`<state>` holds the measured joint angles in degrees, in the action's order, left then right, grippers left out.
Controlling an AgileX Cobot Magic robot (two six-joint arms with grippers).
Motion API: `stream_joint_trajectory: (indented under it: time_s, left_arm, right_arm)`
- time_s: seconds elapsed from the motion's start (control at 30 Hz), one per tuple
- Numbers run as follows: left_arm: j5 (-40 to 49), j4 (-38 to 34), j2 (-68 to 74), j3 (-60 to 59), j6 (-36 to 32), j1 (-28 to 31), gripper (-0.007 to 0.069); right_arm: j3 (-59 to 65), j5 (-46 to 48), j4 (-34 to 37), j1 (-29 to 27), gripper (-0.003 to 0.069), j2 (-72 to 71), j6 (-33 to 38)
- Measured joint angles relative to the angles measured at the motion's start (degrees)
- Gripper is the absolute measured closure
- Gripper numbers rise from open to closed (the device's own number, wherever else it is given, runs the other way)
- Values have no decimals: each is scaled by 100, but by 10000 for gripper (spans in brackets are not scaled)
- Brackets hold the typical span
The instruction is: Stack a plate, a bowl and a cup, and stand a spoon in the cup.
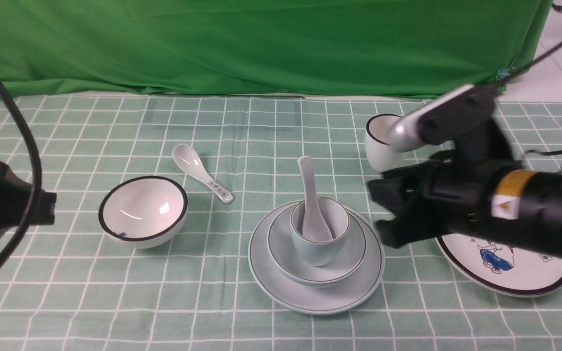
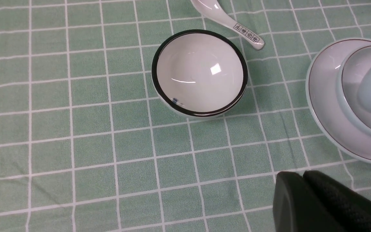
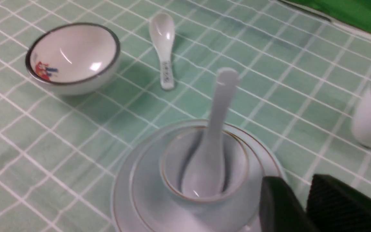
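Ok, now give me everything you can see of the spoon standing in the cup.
The spoon is plain glossy white, ceramic by its look, with no marking on its handle. It stands bowl end down inside the pale blue cup, slightly tilted, its scoop facing up and outward and its slim, round-tipped handle rising well above the rim. The cup sits in the shallow bowl on the plate. No gripper touches the spoon. Where its lowest end meets the cup is hard to make out.
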<state>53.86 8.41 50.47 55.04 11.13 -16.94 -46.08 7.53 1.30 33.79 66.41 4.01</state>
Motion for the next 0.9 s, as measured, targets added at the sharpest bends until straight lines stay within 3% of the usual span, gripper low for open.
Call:
stream_joint_trajectory:
  time_s: [0.03, 0.1, 0.2, 0.47, 0.63, 0.9]
  left_arm:
    - [0, 0, -5, 0, 0, 0, 615]
    - [2, 0, -34, 0, 21, 0, 615]
    - [7, 7, -117, 0, 39, 0, 615]
    - [125, 21, -837, -275, 80, 0, 615]
    - [129, 21, -1799, -876, 82, 0, 615]
    - [129, -182, -3262, -1694, 184, 0, 615]
  right_arm:
    - [6, 0, 0, 0, 536, 0, 0]
    - [67, 749, -5, -468, 617, -1102, 6]
    - [351, 852, -11, -866, 634, -2289, -17]
    - [2163, -312, -15, -1374, 637, -5445, -481]
    - [3086, -1388, -15, -1375, 628, -6120, -462]
    - [3219, -1690, -15, -1375, 566, -6165, -462]
